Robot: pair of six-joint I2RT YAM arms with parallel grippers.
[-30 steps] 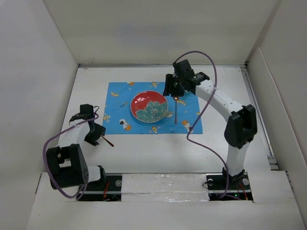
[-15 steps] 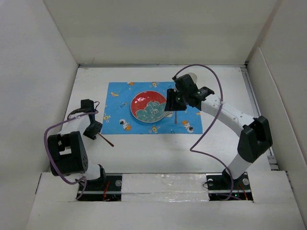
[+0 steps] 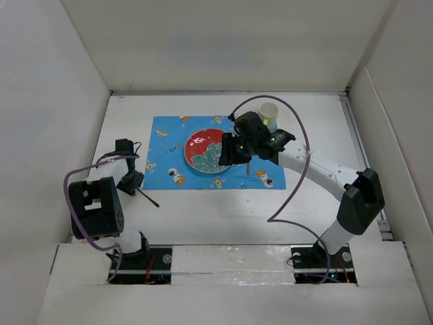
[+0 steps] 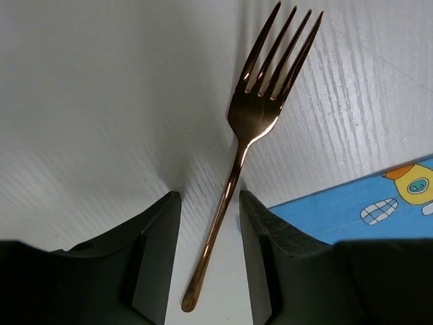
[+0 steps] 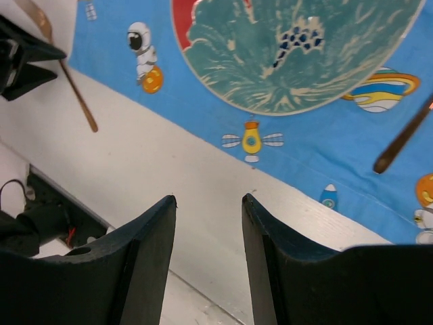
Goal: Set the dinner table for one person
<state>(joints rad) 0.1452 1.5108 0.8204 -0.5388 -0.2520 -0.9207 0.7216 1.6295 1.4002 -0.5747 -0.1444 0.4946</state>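
The dinner table (image 3: 223,210) is a white top holding a blue cartoon placemat (image 3: 169,145) with a red and teal plate (image 3: 203,152) on it. A copper fork (image 4: 254,115) lies on the bare table just off the mat's left near corner (image 4: 365,203). My left gripper (image 4: 210,196) is low over the fork, open, a jaw on each side of the handle with gaps showing. In the top view the left gripper (image 3: 132,183) stands by the fork (image 3: 150,198). My right gripper (image 3: 226,152) hovers open and empty (image 5: 208,200) over the plate's right edge.
A pale paper cup (image 3: 269,110) stands behind the mat's back right corner. A copper utensil handle (image 5: 404,135) lies on the placemat (image 5: 304,149) right of the plate (image 5: 291,47). White upright panels (image 3: 61,101) ring the table.
My right arm has swung from the mat's back right toward the plate, uncovering the cup. My left gripper's jaws have narrowed around the fork handle.
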